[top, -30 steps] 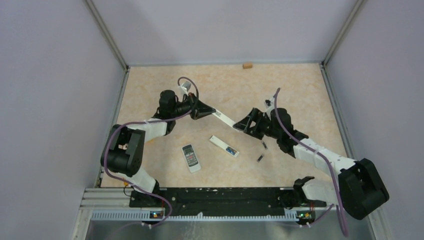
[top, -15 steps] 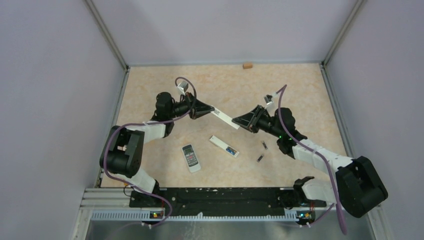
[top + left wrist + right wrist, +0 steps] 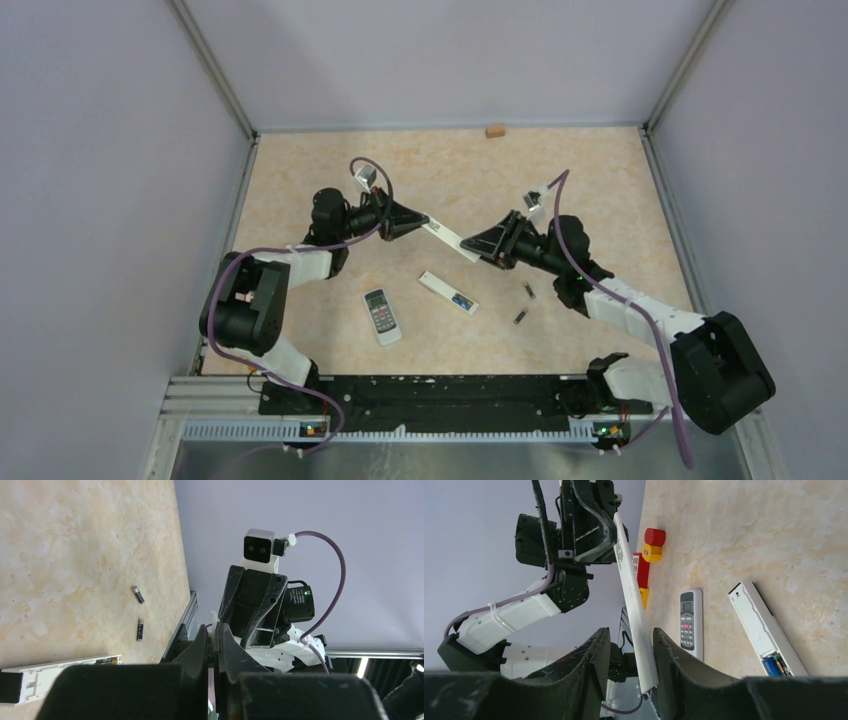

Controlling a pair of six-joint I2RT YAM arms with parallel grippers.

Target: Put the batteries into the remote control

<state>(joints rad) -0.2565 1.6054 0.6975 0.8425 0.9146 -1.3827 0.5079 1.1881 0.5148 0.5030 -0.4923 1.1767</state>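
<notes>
My left gripper (image 3: 424,221) is shut on one end of a long thin white panel (image 3: 448,236) and holds it above the table. My right gripper (image 3: 476,248) is open, with its fingers on either side of the panel's other end (image 3: 634,610); the panel lies against one finger. A slim white remote (image 3: 440,288) lies open on the table, with a bluish battery (image 3: 772,666) in its end. Two loose dark batteries (image 3: 529,291) (image 3: 519,316) lie to its right. In the left wrist view (image 3: 216,630) the panel edge shows between the shut jaws.
A small white remote with buttons (image 3: 381,316) lies left of the slim one. A small tan block (image 3: 494,130) sits at the far wall. Red and yellow blocks (image 3: 651,542) show beyond the left gripper in the right wrist view. Walls close in three sides.
My right gripper has moved left and up to the free end of the panel, and its fingers now straddle it. The left gripper has shifted only slightly.
</notes>
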